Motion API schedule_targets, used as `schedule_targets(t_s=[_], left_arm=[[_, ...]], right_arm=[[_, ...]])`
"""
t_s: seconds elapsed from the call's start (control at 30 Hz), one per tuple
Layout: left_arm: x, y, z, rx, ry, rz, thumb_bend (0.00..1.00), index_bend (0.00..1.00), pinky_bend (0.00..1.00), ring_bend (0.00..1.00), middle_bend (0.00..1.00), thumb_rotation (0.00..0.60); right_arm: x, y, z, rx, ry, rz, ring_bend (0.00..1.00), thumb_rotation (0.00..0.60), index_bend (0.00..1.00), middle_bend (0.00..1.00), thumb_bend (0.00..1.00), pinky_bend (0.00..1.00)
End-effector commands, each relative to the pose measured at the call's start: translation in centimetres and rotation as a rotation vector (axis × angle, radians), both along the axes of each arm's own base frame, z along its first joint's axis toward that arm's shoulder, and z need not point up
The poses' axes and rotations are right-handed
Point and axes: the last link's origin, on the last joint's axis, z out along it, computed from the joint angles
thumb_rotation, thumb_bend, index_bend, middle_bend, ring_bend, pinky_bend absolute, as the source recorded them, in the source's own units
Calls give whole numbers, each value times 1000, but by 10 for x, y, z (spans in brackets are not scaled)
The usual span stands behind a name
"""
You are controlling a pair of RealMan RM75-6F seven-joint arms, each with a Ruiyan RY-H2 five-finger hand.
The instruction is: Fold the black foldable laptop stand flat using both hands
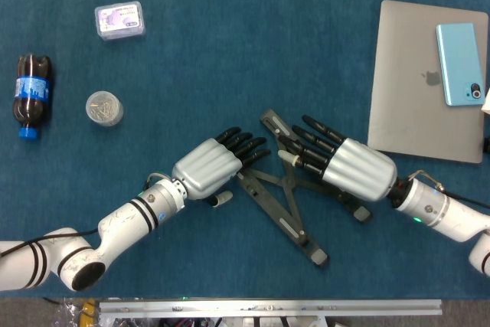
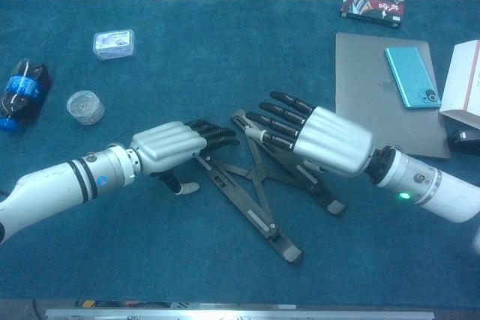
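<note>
The black laptop stand (image 1: 287, 203) (image 2: 255, 189) lies on the blue table as an X of crossed bars. My left hand (image 1: 213, 165) (image 2: 174, 145) rests palm down at its left side, with its fingertips (image 1: 253, 147) on the left bar and its fingers stretched out. My right hand (image 1: 341, 160) (image 2: 319, 136) lies flat over the stand's upper right part, fingers spread and pointing left across the far bar. Neither hand grips anything. The bar under the right palm is hidden.
A grey laptop (image 1: 417, 105) with a blue phone (image 1: 460, 63) on it lies at the right. On the left are a cola bottle (image 1: 31, 94), a round clear jar (image 1: 104, 108) and a small clear box (image 1: 119, 20). A white box (image 2: 465, 80) stands at the right edge.
</note>
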Motion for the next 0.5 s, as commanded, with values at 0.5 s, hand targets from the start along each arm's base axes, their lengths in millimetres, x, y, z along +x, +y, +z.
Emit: schedule_targets(t_s=[0.5], left_arm=[[-5,1,2,-11,-6,28,317,0,0,0,0,600]], right_arm=[[16,3,-12,28,-42,6,0,600,0,0,0,0]])
